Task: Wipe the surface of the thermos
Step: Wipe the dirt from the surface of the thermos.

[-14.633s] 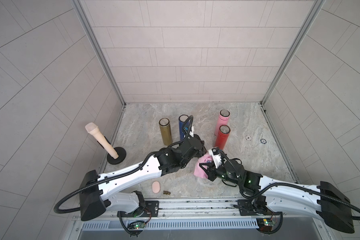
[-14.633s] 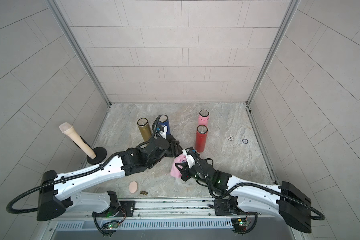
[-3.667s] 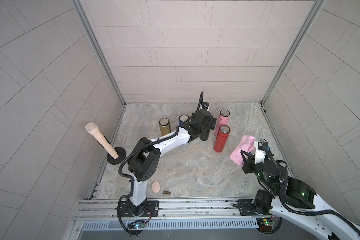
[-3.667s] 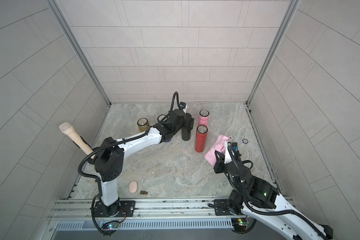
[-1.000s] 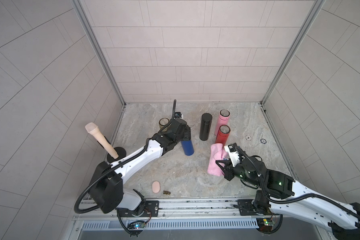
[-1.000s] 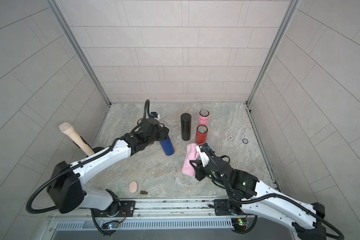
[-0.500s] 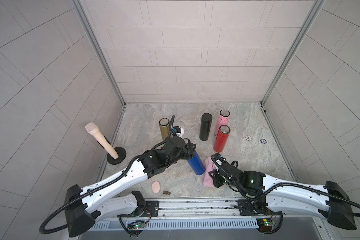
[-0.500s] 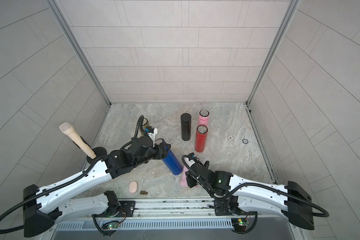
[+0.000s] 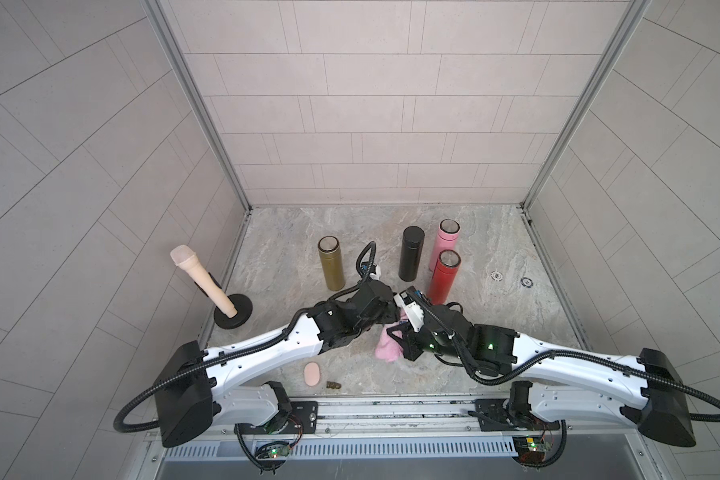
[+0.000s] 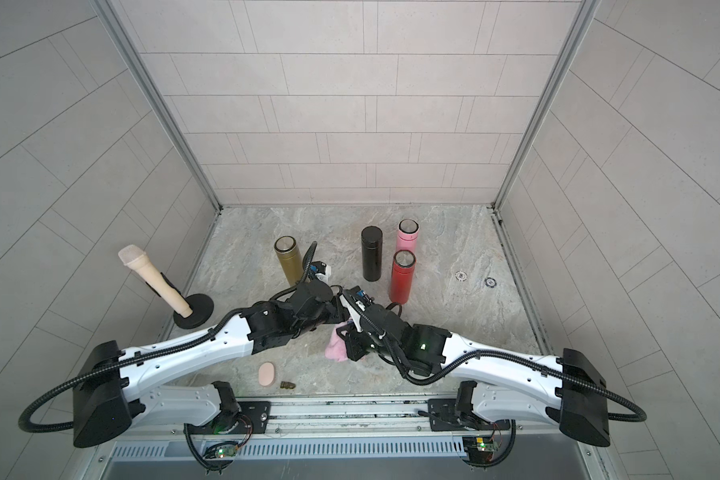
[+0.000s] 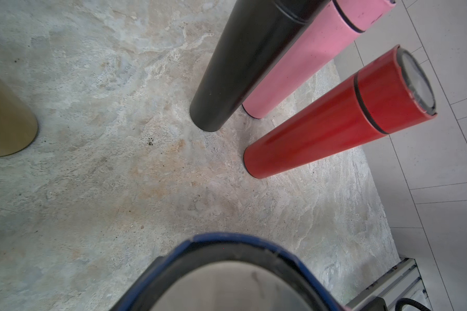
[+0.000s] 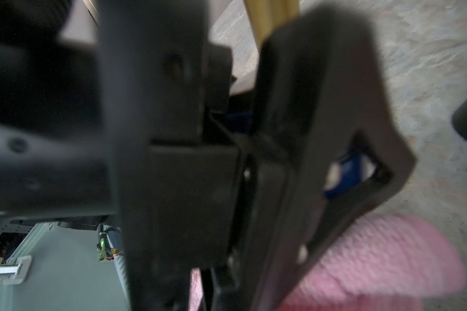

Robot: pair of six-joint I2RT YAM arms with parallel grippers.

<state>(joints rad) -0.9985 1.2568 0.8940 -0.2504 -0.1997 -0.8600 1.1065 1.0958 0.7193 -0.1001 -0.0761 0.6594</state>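
The blue thermos (image 11: 228,241) is held in the left gripper (image 9: 391,313), whose jaws are closed on its body. It is largely hidden in both top views. Just right of it, the pink cloth (image 9: 387,353) is pinched in the fully closed right gripper (image 9: 398,332) and hangs beneath it. Cloth-to-thermos contact cannot be told.

Blue thermos (image 11: 227,282) cut off by left wrist view's edge; largely concealed beneath both arms in both top views.
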